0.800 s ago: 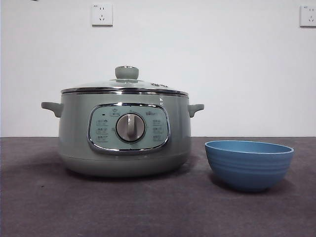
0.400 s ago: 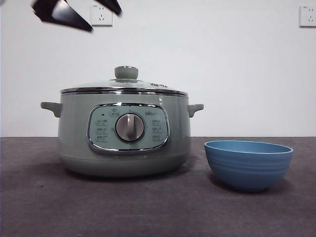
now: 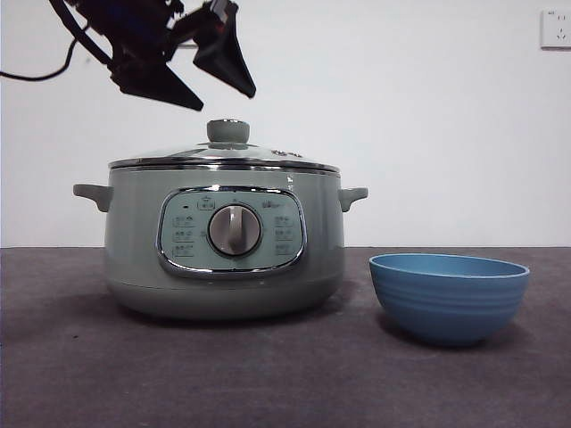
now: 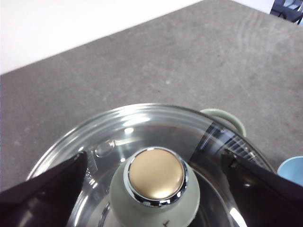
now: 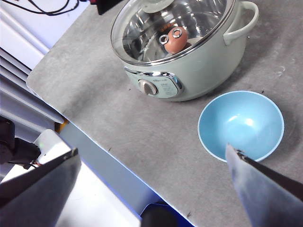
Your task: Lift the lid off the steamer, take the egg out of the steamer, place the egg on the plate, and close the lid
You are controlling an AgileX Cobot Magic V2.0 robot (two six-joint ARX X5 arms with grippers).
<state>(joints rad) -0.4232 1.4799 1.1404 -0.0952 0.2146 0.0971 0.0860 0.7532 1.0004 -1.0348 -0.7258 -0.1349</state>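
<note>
White wall, dark grey table (image 3: 285, 374); steamer (image 3: 223, 241) left of centre in the front view, lid (image 3: 223, 157) on it, blue plate (image 3: 450, 297) empty at lower right. Egg (image 5: 175, 40) inside the steamer, visible through the glass in the right wrist view. Lid looks rigid, fairly heavy, slick glass, breakable: only sensible grip is the round knob (image 4: 155, 176). Egg small, smooth, fragile. Left gripper (image 3: 214, 89) upper left, above the knob, not touching, tilted, jaws wide, one each side of the knob. Right gripper (image 5: 151, 189) high, well apart from everything, jaws spread, holding nothing.
</note>
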